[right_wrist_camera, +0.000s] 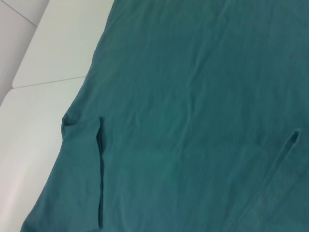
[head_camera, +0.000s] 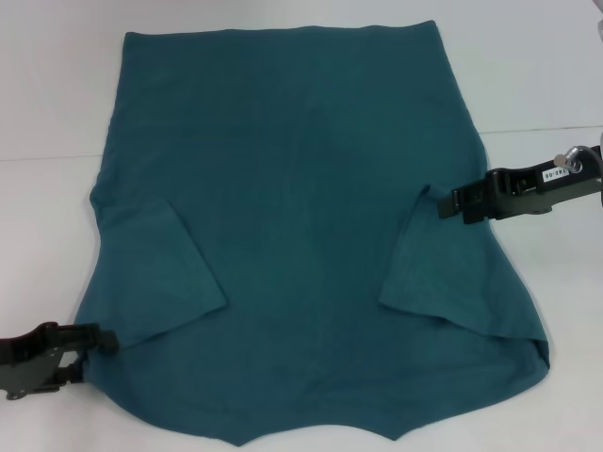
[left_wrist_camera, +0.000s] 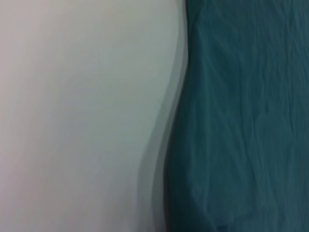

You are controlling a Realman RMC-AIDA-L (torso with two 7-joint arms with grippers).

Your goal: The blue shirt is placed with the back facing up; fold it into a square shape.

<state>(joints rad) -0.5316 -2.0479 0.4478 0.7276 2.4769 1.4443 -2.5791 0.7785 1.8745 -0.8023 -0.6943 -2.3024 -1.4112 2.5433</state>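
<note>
Blue shirt [head_camera: 292,207]: plain dark teal, no print. Bench [head_camera: 47,94] under it: white. Both end effectors black.

A white table [head_camera: 57,94] fills the head view, bare along the left, right and top edges. A thin seam line [head_camera: 542,129] crosses it at the upper right, with 1 matching line [head_camera: 47,158] at the left.

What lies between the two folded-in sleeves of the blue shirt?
In the head view, only the plain back of the blue shirt lies between the left sleeve and the right sleeve; nothing rests there.
</note>
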